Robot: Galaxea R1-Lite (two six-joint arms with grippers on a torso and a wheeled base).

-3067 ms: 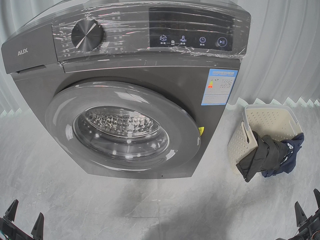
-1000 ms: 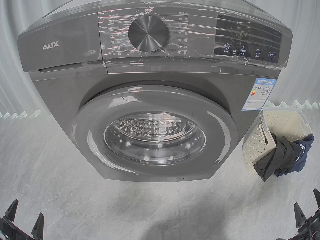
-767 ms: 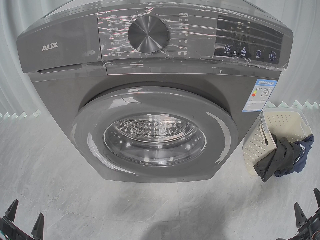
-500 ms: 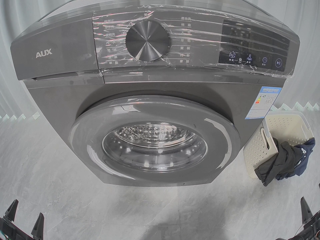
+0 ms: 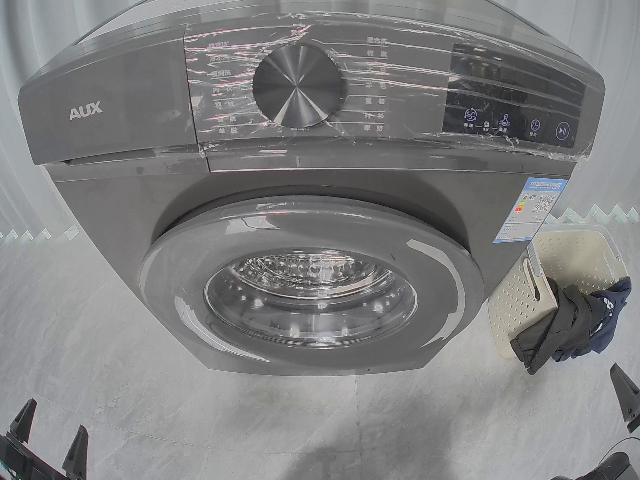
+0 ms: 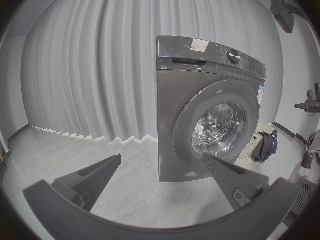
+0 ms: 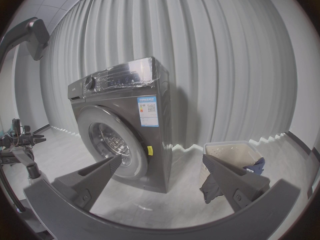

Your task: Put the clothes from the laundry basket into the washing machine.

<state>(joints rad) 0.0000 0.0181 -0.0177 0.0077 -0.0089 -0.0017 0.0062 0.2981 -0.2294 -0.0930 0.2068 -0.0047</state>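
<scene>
A grey washing machine (image 5: 133, 201) stands with its round glass door (image 5: 310, 295) shut. Just beside it on the right, a cream laundry basket (image 5: 517, 298) holds dark clothes (image 5: 560, 325) draped over its rim.

Your left gripper (image 6: 161, 155): jaws spread wide apart, held low over the pale marbled floor (image 6: 140, 187). Ahead of it you have the grey washing machine (image 6: 171, 117), standing on that floor. Its round door (image 6: 186, 114) is shut, and the steel drum shows through the glass (image 6: 218, 124). One round knob (image 6: 233, 56) on the control panel. A cream laundry basket (image 6: 249, 148) sits on the floor just beside the machine. Dark clothes (image 6: 265, 145) hang over its rim. A pleated pale curtain (image 6: 93, 77) runs behind.
</scene>
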